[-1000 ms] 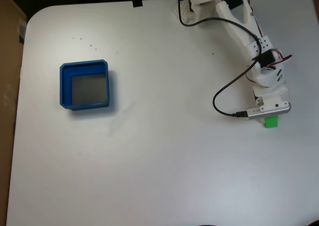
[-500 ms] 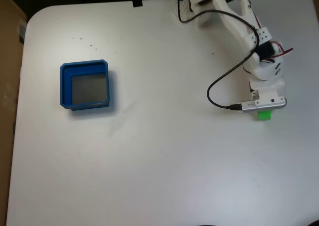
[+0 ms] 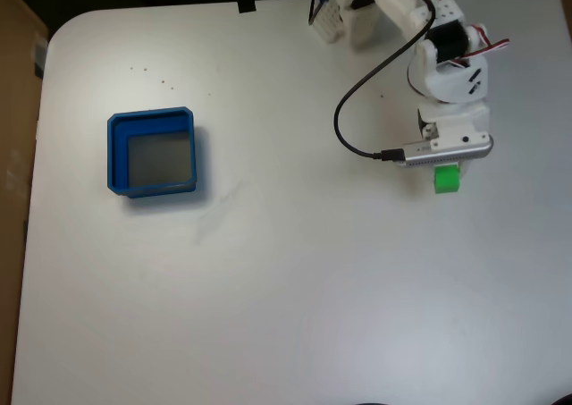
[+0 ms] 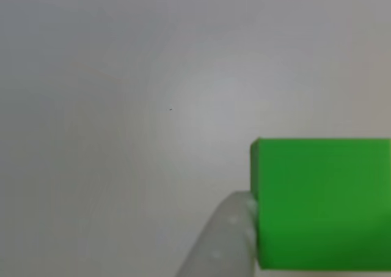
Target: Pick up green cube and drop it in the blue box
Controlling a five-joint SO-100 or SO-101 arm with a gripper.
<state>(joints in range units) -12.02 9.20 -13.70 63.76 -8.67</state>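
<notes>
End effector [image 3: 446, 174] gripping 1 green cube [image 3: 447, 180] | 1 blue box [image 3: 114, 155] far left, fixed view

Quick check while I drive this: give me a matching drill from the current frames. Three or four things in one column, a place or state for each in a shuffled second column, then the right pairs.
Things:
1. green cube
2. blue box
3. black cable
4. pincer

Places or states, as the fixed view shows them:
A. sits on the left part of the white table, nothing inside
B. loops out to the left of the arm
C. pressed against a pale finger in the other view
D. right part of the table, below the silver camera bar

Pairs: 1-C, 2-A, 3-B, 4-D
</notes>
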